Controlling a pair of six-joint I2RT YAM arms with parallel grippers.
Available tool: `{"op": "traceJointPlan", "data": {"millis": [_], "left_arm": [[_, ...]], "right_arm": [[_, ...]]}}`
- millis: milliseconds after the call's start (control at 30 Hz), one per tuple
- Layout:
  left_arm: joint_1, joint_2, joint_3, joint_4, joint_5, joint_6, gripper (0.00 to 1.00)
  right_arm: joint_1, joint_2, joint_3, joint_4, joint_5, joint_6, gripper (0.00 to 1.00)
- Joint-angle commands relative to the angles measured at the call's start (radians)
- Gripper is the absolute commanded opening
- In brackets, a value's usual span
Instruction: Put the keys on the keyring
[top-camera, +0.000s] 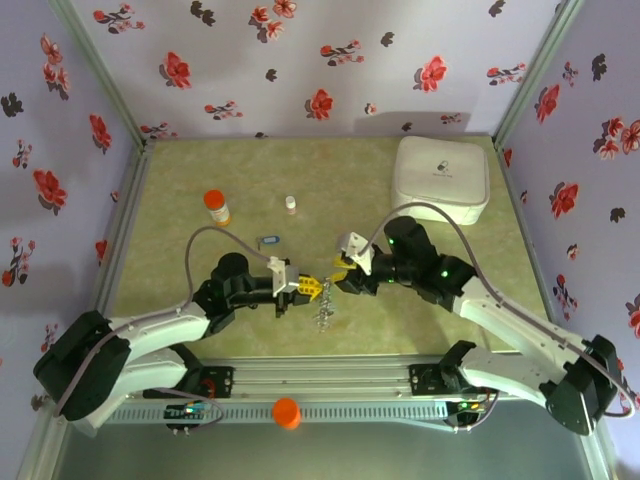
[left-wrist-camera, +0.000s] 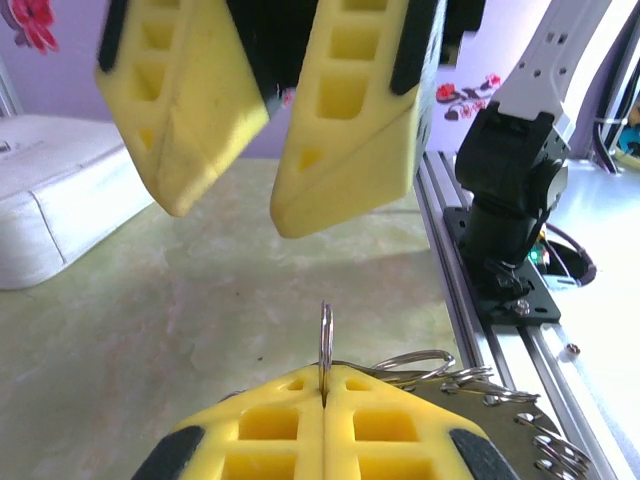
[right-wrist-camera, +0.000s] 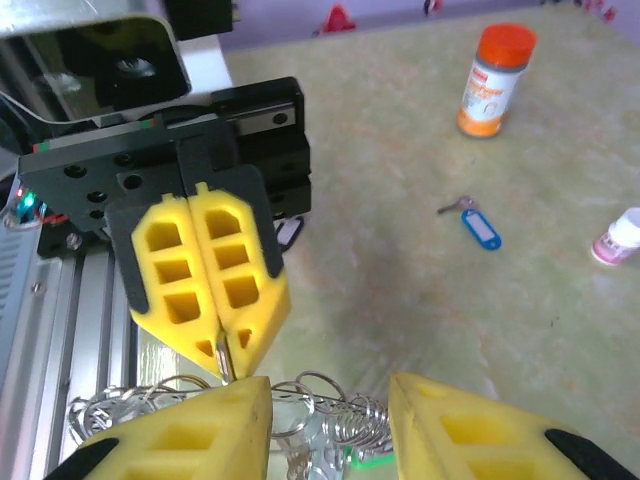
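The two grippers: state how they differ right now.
The left gripper is shut, pinching a thin metal ring between its tips; the right gripper is open and holds nothing. The left gripper's fingers press together; the right gripper's stand well apart. Both have yellow fingers with square cut-outs.

Keyring front centre; key behind; bottle rear left; box rear right

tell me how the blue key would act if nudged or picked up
The blue key lies flat on the table, so it would probably slide, not roll. It looks small and thin, so likely light and awkward for jaws to pinch. The metal end, angled off the tag, may dangle.
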Motion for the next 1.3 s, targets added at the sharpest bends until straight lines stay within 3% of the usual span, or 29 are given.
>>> {"op": "traceJointPlan", "data": {"millis": [0, 200, 567, 833, 933, 1033, 1267], "left_arm": [[0.001, 0.009, -0.041, 0.234, -0.011, -0.057, 0.0], [0.001, 0.01, -0.054, 0.252, -0.01, -0.067, 0.0], [0.001, 0.021, -0.059, 0.291, -0.011, -0.091, 0.0], [0.001, 0.011, -0.067, 0.288, -0.025, -0.081, 0.0], [0.001, 0.014, -0.064, 0.284, -0.025, -0.08, 0.0], [0.001, 0.019, -0.061, 0.283, -0.024, -0.081, 0.0], [0.001, 0.014, -0.056, 0.284, -0.02, -0.094, 0.0]], "right_arm": [[-0.001, -0.016, -0.103, 0.312, -0.077, 0.14, 0.35], [0.002, -0.015, -0.203, 0.442, -0.141, 0.202, 0.35], [0.007, 0.004, -0.237, 0.526, -0.213, 0.245, 0.31], [0.008, -0.109, -0.261, 0.315, 0.012, 0.079, 0.31], [0.008, -0.116, -0.235, 0.252, -0.082, 0.1, 0.34], [0.017, -0.1, -0.23, 0.317, -0.15, 0.169, 0.34], [0.054, -0.061, -0.225, 0.446, -0.125, 0.183, 0.27]]}}
